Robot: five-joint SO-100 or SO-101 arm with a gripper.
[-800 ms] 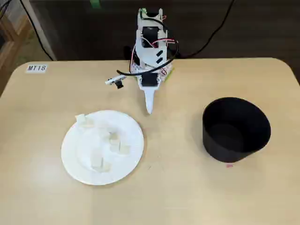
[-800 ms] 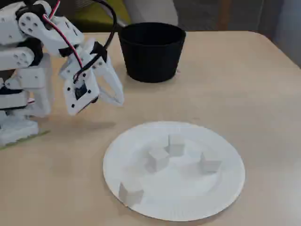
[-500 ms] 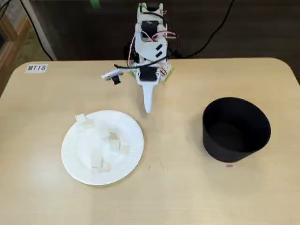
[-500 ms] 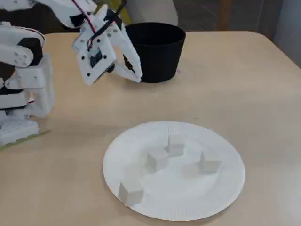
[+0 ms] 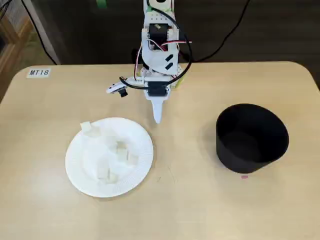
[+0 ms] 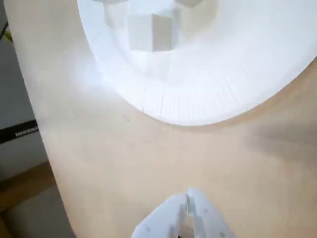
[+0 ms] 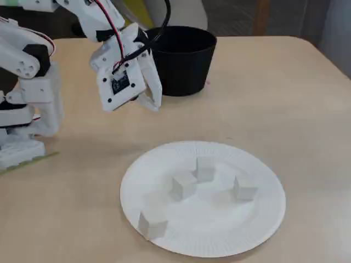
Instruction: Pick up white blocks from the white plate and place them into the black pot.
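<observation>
The claw (image 7: 149,96) hangs empty above the bench (image 7: 285,98), its fingers pressed together, between the black pot (image 7: 180,59) and the white plate (image 7: 203,198). The white blocks (image 7: 189,183) all lie on the plate (four in the side fixed view). Coming down with the fingers together would likely shove a cube aside, and the light plate may slide.

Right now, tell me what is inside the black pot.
In a fixed view the black pot shows only dark inner wall and floor, no white blocks; they lie on the white plate. Its near inner wall is hidden.
</observation>
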